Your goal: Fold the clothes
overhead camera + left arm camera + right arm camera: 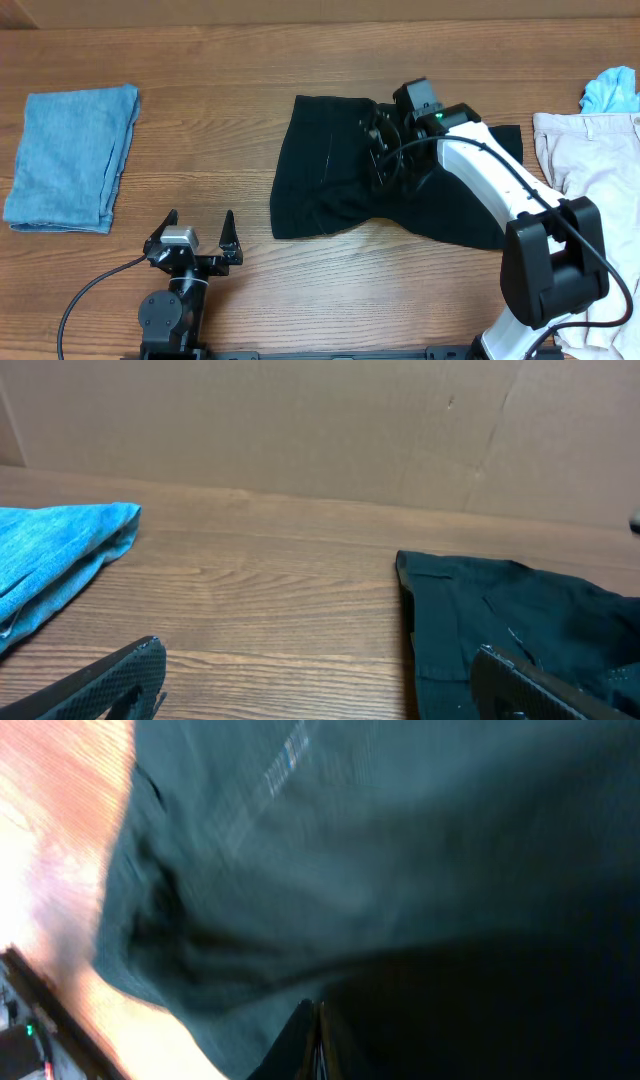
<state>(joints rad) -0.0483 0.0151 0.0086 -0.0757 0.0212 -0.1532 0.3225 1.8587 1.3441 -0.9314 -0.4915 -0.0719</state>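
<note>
The black shorts (pixel 325 175) lie spread on the wooden table, right of centre. My right gripper (pixel 385 150) is raised over their middle. In the right wrist view its fingers (pixel 315 1020) are pressed together with the dark cloth (pixel 350 840) bunched around them. My left gripper (pixel 196 228) is open and empty near the front edge, left of the shorts. In the left wrist view its fingers (pixel 318 652) are wide apart, with the shorts' edge (pixel 470 610) at the right. A folded faded-blue garment (pixel 70 155) lies at far left and also shows in the left wrist view (pixel 50 550).
A beige garment (pixel 590 160) lies at the right edge, with a light-blue piece (pixel 612 90) above it. A cardboard wall (pixel 320 430) stands behind the table. Bare wood (pixel 210 130) lies between the blue garment and the shorts.
</note>
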